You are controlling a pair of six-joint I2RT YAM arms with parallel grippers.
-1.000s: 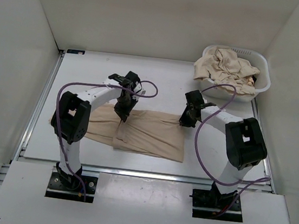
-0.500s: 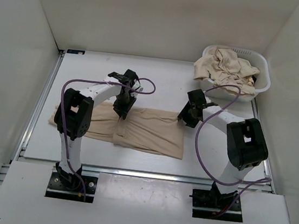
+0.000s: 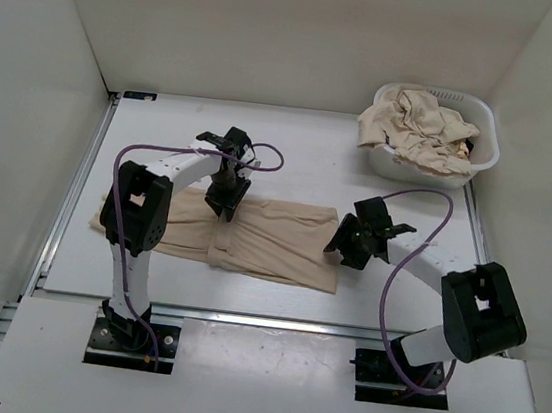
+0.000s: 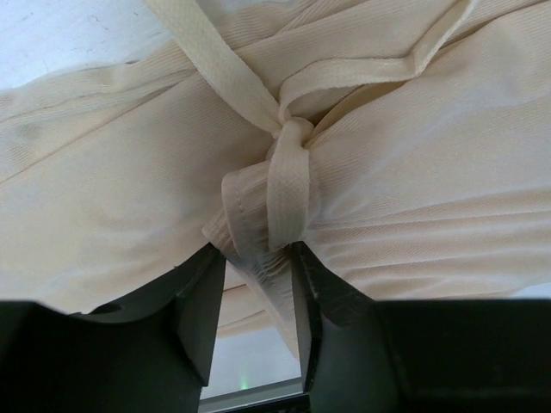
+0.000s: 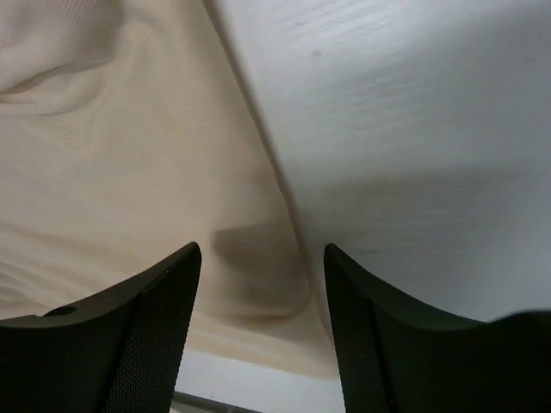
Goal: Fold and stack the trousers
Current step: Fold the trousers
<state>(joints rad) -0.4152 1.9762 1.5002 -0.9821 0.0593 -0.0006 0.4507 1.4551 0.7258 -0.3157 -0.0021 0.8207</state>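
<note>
The beige trousers [image 3: 272,241] lie flat and folded across the middle of the table. My left gripper [image 3: 224,203] hangs over their far edge. In the left wrist view it [image 4: 256,251] is open, and the gathered waistband [image 4: 250,215] with its knotted drawstring [image 4: 288,146] reaches into the gap and rests against the right finger [image 4: 303,301]. My right gripper [image 3: 343,247] is at the trousers' right end. It [image 5: 263,251] stands open just above the cloth edge [image 5: 284,292], with nothing between its fingers.
A white slotted basket [image 3: 487,132] holding more crumpled beige cloth [image 3: 417,123] stands at the back right corner. White walls close in the table on three sides. Purple cables loop off both arms.
Both grippers have gone from shut to open, letting go of the trousers. The right arm has swung nearer and to the right, off the cloth's far right corner. The left arm has barely moved.
</note>
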